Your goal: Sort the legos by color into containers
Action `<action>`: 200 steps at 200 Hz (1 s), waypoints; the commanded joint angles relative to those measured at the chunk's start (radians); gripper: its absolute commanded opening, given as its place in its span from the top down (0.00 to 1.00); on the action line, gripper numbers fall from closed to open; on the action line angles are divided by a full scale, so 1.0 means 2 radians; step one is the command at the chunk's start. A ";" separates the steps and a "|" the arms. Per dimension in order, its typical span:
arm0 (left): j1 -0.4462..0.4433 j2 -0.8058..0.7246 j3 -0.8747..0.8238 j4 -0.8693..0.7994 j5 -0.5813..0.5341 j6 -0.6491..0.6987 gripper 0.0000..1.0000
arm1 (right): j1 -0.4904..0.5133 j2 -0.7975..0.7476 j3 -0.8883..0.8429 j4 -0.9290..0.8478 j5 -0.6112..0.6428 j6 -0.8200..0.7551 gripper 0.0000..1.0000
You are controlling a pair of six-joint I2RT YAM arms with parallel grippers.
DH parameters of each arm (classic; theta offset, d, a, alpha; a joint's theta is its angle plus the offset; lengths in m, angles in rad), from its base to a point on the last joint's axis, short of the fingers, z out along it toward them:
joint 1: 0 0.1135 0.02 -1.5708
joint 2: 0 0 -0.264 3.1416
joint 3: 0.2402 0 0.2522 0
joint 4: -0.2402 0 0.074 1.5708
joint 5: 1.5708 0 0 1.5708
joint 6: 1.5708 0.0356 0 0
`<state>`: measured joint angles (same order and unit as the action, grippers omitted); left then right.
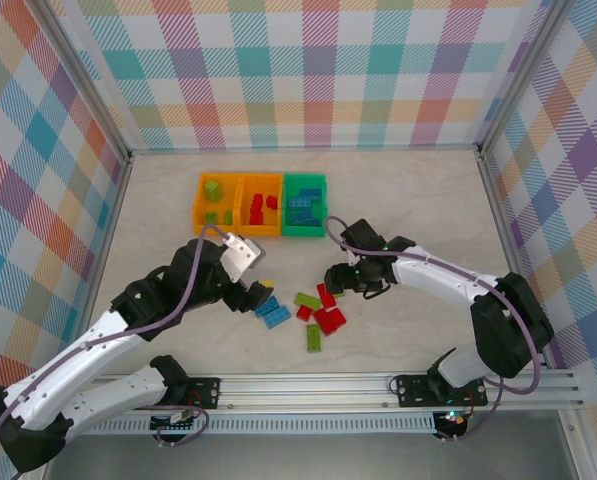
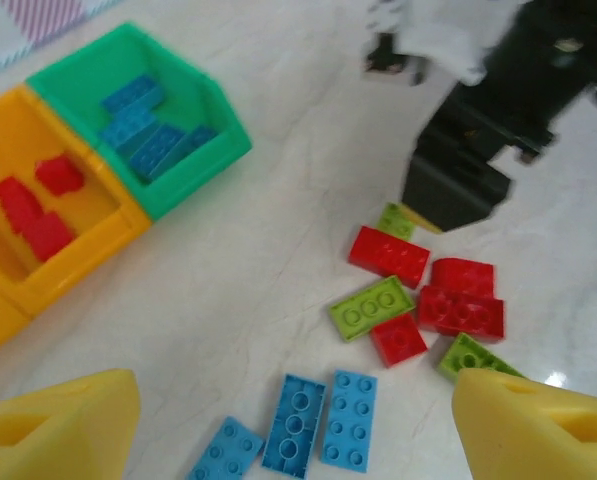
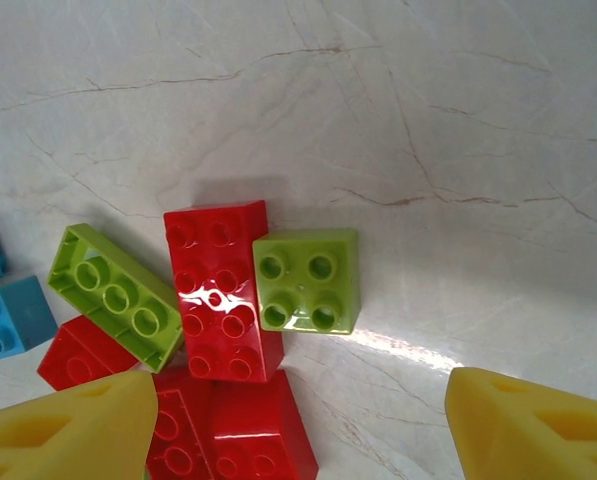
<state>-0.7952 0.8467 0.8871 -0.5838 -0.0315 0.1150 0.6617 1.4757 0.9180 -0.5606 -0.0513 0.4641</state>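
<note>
Three joined bins sit at the table's middle back: an orange one (image 1: pixel 200 203) with lime legos, an orange one (image 1: pixel 244 205) with red legos (image 2: pixel 33 205), and a green one (image 1: pixel 305 232) with blue legos (image 2: pixel 143 125). My left gripper (image 2: pixel 298 440) is open above three loose blue bricks (image 2: pixel 295 424). To their right lies a cluster of red bricks (image 2: pixel 461 298) and lime bricks (image 2: pixel 371 308). My right gripper (image 3: pixel 303 440) hangs open over that cluster, with a square lime brick (image 3: pixel 306 280) beside a long red brick (image 3: pixel 221 290) just ahead of its fingertips (image 3: pixel 538 430).
Bare marbled tabletop (image 1: pixel 418 200) stretches on all sides of the brick cluster. Checkered walls close the back and sides. The right arm's black wrist (image 2: pixel 456 185) stands directly behind the red and lime bricks in the left wrist view. A metal rail (image 1: pixel 378 385) runs along the near edge.
</note>
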 commanded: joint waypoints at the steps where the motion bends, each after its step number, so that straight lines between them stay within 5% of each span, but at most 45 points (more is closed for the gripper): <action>1: -0.012 0.028 -0.032 0.038 -0.051 -0.184 0.19 | 0.004 0.003 -0.004 0.015 -0.017 0.003 0.24; 26: -0.026 0.041 -0.067 0.072 -0.063 -0.251 0.21 | 0.005 0.017 0.006 0.003 -0.003 -0.004 0.31; 85: -0.048 0.066 -0.062 0.080 -0.048 -0.275 0.21 | 0.006 0.010 -0.004 0.014 0.022 0.012 0.35; 131: -0.119 0.234 -0.005 0.135 -0.099 -0.413 0.31 | -0.002 -0.085 -0.046 0.025 0.081 0.057 0.31; 200: -0.124 0.386 0.048 0.100 -0.158 -0.479 0.51 | -0.016 -0.164 -0.093 0.017 0.076 0.065 0.28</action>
<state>-1.0386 1.5871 0.9550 -0.3408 -0.2684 -0.7784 0.6327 1.1633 0.7494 -0.5171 0.1051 0.5823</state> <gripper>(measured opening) 0.501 0.713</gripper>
